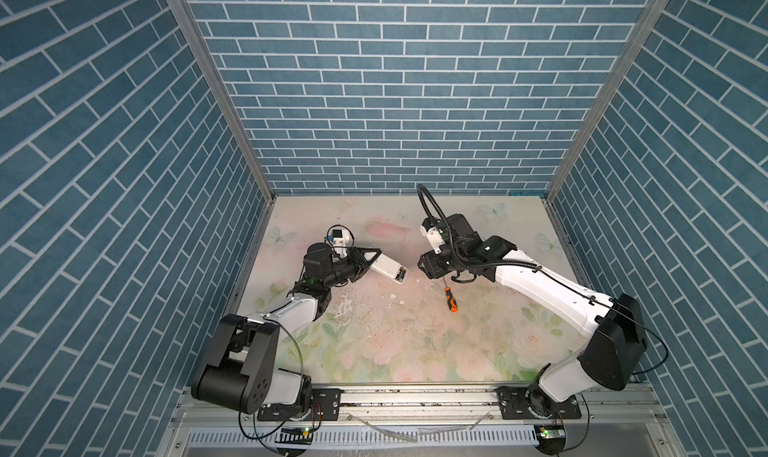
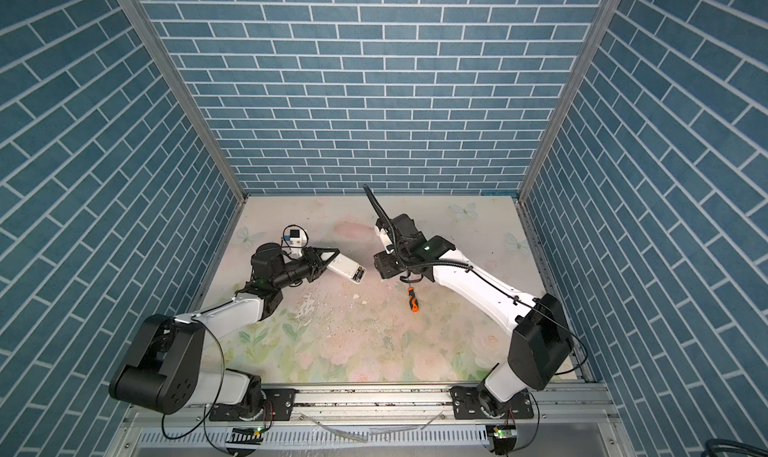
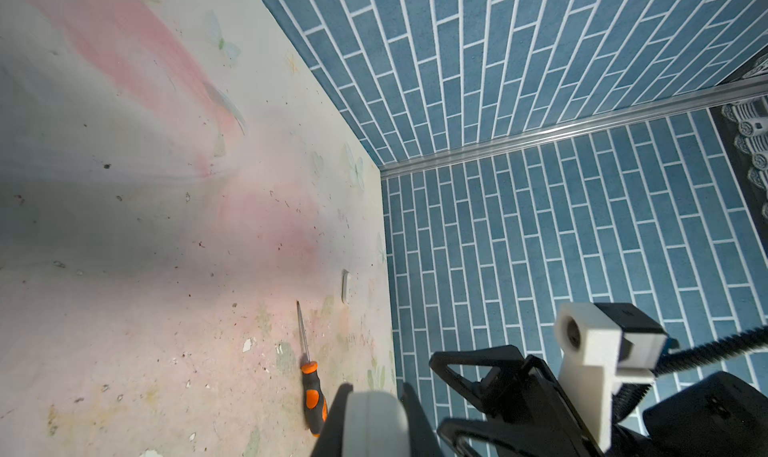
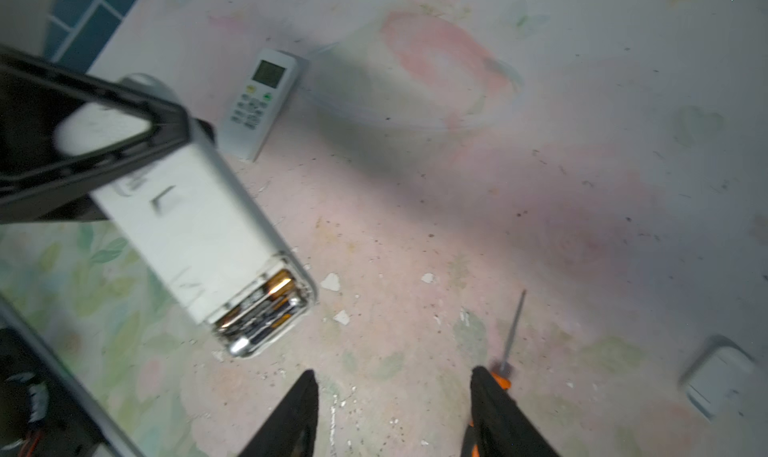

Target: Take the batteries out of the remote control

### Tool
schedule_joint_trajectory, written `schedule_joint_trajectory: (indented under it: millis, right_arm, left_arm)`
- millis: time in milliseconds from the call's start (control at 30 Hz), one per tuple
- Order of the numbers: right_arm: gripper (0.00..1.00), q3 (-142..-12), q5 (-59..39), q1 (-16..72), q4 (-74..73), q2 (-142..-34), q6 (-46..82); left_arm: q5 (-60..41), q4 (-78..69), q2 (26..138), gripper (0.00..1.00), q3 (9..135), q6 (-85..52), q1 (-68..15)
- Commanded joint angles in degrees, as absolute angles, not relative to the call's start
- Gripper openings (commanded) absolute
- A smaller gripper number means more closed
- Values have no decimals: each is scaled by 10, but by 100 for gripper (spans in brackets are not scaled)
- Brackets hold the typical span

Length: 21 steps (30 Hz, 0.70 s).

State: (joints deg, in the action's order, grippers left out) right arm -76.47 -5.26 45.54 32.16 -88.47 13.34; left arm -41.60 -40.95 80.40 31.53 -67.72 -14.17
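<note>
Two arms faced each other in both top views: the left hand [image 1: 369, 262] gripped a white remote control [image 1: 388, 270], the right hand [image 1: 423, 266] hung near a screwdriver [image 1: 450, 299]. The left wrist view caught the remote's rounded end [image 3: 374, 423]. In the right wrist view, batteries [image 4: 266, 305] lay in its open compartment; the right hand's fingers [image 4: 293, 413] stood apart, empty.

Both top views, centre frame: batteries [image 1: 400, 274] inside remote control [image 1: 384, 266] too small to count. Right wrist view: screwdriver [image 4: 513, 330] handle hidden behind right gripper [image 4: 394, 375]; white cover [image 4: 719, 376] blurred.
</note>
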Motion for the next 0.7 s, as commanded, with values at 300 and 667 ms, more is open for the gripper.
schedule_joint_trajectory:
  millis: [300,667]
  right_arm:
    - [68,-890,-170,489,325,-960,53]
    - [70,-931,-177,501,358,-1008,28]
  left_arm:
    - [-447,-472,807,0,330,-712,-147]
    - [-456,-459,790,0,344,-717,-151]
